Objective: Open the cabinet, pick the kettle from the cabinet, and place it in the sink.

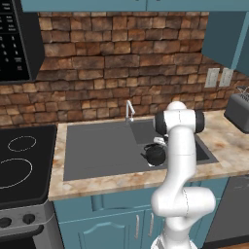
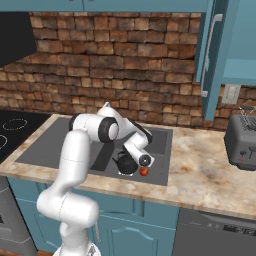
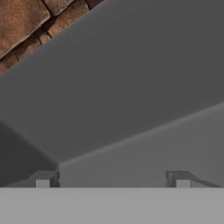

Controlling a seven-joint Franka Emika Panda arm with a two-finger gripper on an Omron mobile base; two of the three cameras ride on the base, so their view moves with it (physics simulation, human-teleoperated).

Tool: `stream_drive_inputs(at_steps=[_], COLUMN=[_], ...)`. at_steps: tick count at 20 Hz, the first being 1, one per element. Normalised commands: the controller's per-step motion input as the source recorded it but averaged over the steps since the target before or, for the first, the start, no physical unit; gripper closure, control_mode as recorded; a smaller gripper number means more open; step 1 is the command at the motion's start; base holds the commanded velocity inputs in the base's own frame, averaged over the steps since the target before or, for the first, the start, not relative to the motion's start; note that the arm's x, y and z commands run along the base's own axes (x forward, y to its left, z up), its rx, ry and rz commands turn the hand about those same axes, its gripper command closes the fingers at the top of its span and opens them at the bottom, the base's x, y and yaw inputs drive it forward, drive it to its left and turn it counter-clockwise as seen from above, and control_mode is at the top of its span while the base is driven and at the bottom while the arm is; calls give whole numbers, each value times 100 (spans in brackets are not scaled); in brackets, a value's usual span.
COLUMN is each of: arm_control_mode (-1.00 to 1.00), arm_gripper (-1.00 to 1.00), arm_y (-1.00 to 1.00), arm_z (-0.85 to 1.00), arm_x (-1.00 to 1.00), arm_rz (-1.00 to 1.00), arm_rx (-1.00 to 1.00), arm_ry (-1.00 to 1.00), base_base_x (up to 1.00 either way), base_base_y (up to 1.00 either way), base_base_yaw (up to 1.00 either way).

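Rough brick wall (image 1: pixel 116 63) all across the back, reddish-brown. Below it, beige marbled counter (image 1: pixel 228 146). Left of the counter, black stovetop (image 1: pixel 22 160) with white ring burners. Above the stove, a black microwave (image 1: pixel 14 39). Right end of the counter, grey toaster (image 2: pixel 242 140). On the wall above the toaster, two pale outlets (image 1: pixel 219 77). Under the counter, teal lower cabinets (image 1: pixel 112 223).

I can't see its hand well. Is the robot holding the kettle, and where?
No, nothing is held. The gripper has its jaws wide apart with only sink between them; the kettle sits in the basin.
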Motion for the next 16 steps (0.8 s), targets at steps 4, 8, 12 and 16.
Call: stream_drive_inputs(at_steps=[4, 8, 12, 16], arm_control_mode=[-100, -100, -100, -100], arm_gripper=[-100, -100, -100, -100], arm_y=[7, 3, -4, -14], arm_z=[0, 3, 1, 2], arm_x=[0, 3, 5, 4], arm_rz=[0, 0, 0, 0], arm_rx=[0, 0, -3, -7], arm_ry=[0, 0, 0, 0], base_base_x=[0, 0, 0, 0], base_base_y=[0, 0, 0, 0], base_base_yaw=[0, 0, 0, 0])
